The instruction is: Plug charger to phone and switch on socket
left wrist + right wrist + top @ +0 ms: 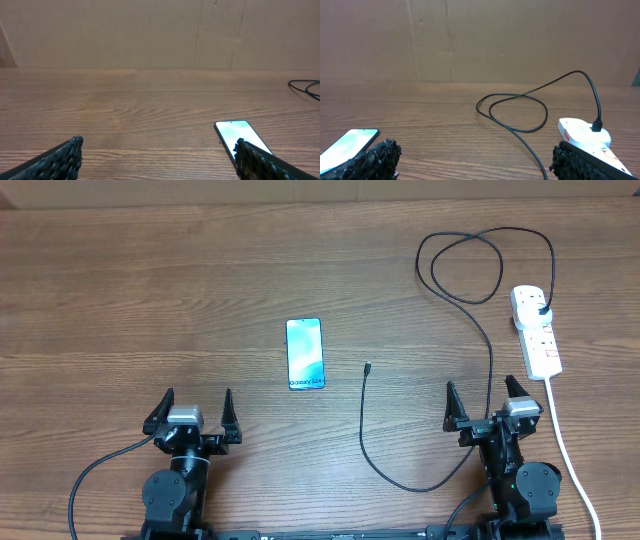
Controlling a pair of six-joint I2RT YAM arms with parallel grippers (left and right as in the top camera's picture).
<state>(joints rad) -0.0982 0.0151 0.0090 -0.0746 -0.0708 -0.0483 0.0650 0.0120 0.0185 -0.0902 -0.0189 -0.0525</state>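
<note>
The phone (305,353) lies flat on the wooden worktop (150,280), with its light blue screen facing up. The charger (362,420) is a thin black cable. Its small connector tip (368,366) rests on the worktop a little to the right of the phone and does not touch it. From the tip the cable goes toward the near edge, curves, comes back up and makes loops far to the right of the phone. It ends in a black plug (541,310) that sits in the far end of the socket (536,330). The socket lies well to the right of the phone, and its thick white cord (565,450) goes to the near edge. The left pincer (197,395) is nearer than the phone and to its left, wide apart and empty. The right pincer (481,385) is nearer and far to the right, also wide and empty, with the cable passing between its fingers on the worktop.
</note>
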